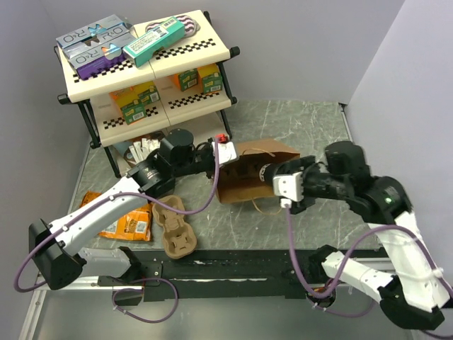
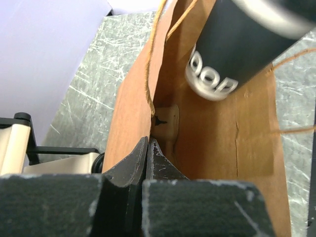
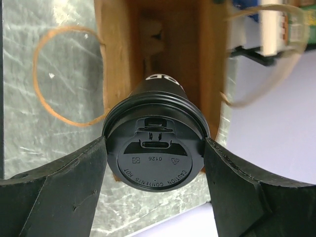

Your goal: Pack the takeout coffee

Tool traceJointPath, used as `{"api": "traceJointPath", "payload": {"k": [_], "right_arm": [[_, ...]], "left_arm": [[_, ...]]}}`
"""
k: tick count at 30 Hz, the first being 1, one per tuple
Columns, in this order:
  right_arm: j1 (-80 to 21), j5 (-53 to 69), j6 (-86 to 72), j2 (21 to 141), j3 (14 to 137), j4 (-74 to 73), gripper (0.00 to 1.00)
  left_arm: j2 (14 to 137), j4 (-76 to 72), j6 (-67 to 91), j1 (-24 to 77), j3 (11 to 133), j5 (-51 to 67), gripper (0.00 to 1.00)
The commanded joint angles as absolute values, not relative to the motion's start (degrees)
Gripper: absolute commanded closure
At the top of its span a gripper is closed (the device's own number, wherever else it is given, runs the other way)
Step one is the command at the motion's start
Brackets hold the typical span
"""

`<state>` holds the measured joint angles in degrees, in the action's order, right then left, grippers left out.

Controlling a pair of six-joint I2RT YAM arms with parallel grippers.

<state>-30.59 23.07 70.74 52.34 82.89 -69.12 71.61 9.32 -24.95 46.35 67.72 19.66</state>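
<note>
One dark-walled, black-lidded takeout coffee, gripped by right pincer, left pincer pinching paper bag

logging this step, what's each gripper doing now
left gripper: shut on the paper bag rim
right gripper: closed on the coffee cup

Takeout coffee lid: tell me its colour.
The takeout coffee's lid is black, shown best in the right wrist view.

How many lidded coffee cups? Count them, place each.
1. The takeout coffee, held in the right gripper at the paper bag mouth. Others may hide inside.
</note>
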Motion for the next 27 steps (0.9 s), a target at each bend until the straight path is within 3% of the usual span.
{"api": "traceJointPath", "payload": {"k": [1,17,22,27], "right_arm": [[-36.37,14.87,72.51,51.42,77.18,-62.06,1.0],[-43.24,14.94,66.98,49.22,68.38,-58.36,1.0],[-43.16,14.77,63.91,49.31,73.03,-57.74,1.0],[-43.07,14.59,59.42,50.27,86.2,-61.34,1.0]], "left_arm": [[68.3,7.82,-21.01,46.58,67.06,20.04,0.99],[65.74,3.16,-14.68,47.37,58.36,20.21,0.99],[66.27,2.9,-14.5,47.46,59.32,19.69,0.99],[66.79,4.65,-9.51,46.41,62.66,21.08,0.99]]}}
